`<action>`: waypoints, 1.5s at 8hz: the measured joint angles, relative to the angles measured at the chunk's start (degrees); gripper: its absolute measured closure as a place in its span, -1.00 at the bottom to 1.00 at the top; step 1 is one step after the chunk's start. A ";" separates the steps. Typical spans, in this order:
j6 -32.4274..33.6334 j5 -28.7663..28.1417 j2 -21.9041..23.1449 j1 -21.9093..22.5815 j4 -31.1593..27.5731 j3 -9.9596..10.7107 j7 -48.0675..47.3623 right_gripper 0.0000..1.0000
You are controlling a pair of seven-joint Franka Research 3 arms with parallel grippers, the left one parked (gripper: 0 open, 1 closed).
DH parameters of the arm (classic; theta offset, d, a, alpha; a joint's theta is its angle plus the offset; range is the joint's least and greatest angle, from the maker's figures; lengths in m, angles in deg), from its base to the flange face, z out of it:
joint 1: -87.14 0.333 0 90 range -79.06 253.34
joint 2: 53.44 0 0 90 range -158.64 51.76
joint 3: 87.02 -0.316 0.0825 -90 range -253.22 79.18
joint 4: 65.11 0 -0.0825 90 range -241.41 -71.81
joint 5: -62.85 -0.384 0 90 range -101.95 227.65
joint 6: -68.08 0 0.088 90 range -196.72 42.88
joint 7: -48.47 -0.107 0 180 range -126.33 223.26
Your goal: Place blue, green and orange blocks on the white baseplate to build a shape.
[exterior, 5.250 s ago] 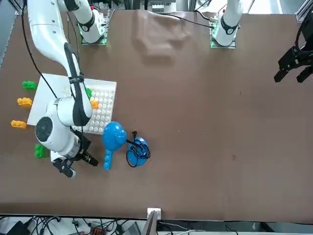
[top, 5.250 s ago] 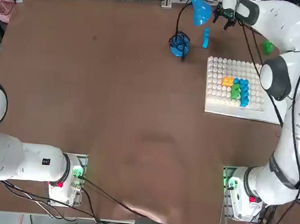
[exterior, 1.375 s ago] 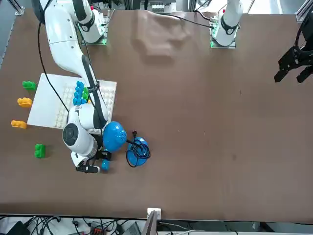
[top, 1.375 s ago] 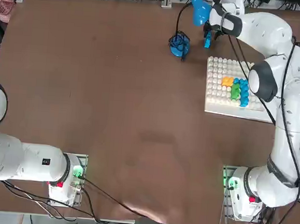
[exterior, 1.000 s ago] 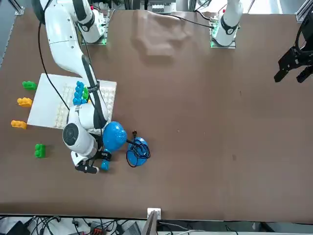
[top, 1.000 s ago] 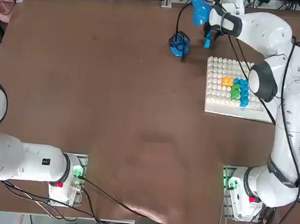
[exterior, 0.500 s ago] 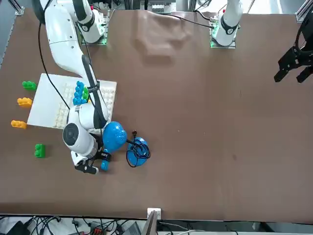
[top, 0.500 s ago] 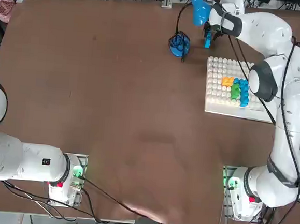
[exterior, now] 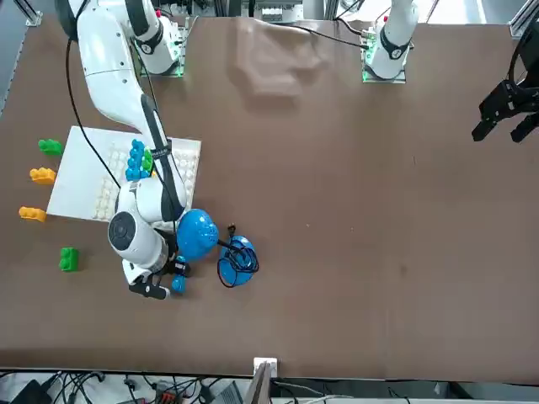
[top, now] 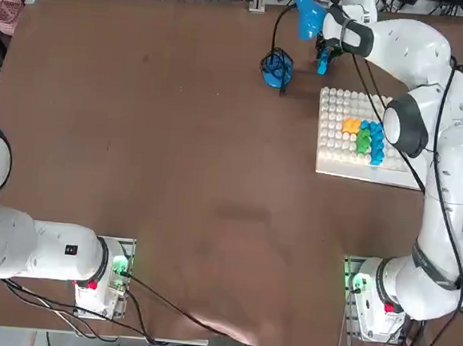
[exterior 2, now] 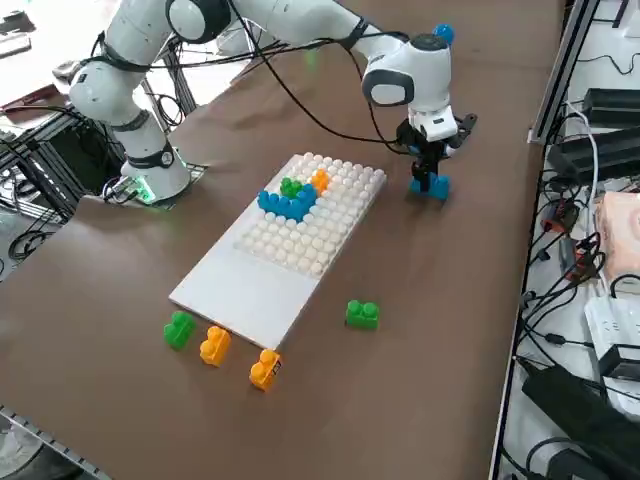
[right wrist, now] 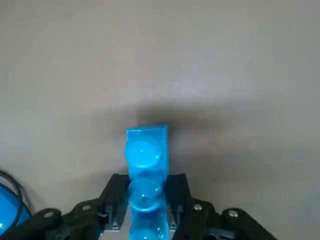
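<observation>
Blue block (right wrist: 146, 170) lengthwise between tool (right wrist: 146, 196) fingers

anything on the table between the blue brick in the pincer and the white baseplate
No. In the right side view only bare brown table lies between the blue brick, clamped in the right pincer, and the white baseplate.
</observation>
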 joint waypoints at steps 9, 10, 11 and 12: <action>3.03 0.12 6.07 -1.08 -1.27 2.28 10.85 0.23; 3.50 0.12 9.32 -1.96 -4.47 2.49 13.41 0.23; 3.64 0.12 13.06 -2.96 -8.94 2.64 16.07 0.23; 3.68 0.13 17.25 -4.08 -14.10 2.79 18.77 0.23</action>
